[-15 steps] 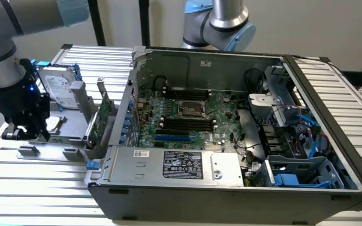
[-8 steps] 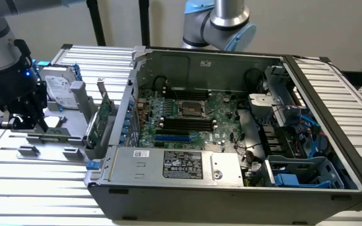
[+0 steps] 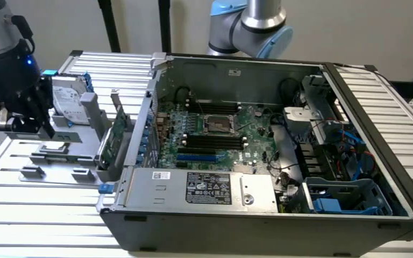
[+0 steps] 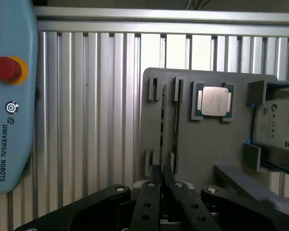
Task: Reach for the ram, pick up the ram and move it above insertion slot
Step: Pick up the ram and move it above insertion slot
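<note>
Here we see the gripper (image 4: pixel 162 174) at the ram (image 4: pixel 162 126), on edge in the grey holder (image 4: pixel 207 154); whether its jaws pinch, we cannot tell. Light, stiff, fragile: likely best held by its faces.

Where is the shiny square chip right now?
In the wrist view, the shiny square chip lies flat in a pocket of the grey holder plate. Its nearest neighbour is the hard drive, held at the plate's edge.

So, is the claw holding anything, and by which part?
Cannot be told: the claw sits over the grey tray, in line with a thin dark strip.
</note>
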Tool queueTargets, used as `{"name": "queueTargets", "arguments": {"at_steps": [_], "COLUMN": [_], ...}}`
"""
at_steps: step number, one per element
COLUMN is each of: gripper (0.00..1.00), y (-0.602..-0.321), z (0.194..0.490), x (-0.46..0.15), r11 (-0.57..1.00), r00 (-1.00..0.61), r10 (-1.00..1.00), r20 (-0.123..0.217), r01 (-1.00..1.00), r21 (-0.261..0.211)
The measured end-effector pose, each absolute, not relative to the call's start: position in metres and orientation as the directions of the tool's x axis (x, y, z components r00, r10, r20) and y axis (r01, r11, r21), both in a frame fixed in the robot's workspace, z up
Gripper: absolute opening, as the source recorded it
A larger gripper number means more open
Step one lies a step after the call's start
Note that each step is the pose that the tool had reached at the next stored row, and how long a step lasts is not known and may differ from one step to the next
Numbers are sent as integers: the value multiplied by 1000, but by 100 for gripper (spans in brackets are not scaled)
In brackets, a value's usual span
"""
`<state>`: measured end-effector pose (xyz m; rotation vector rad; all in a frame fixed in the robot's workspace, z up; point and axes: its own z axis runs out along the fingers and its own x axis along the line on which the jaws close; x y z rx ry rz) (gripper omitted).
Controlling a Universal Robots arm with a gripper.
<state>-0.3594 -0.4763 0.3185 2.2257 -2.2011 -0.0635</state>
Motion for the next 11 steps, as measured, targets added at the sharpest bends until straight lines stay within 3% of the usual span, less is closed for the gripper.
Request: {"name": "queueTargets", "arguments": {"at_steps": [11], "gripper": [14], "y": [-476], "z": [346], "x": [-323], "r11": [-20], "r00": [19], "r10": [-999], "r20": [-29], "r01": [-999], "r21": [36]}}
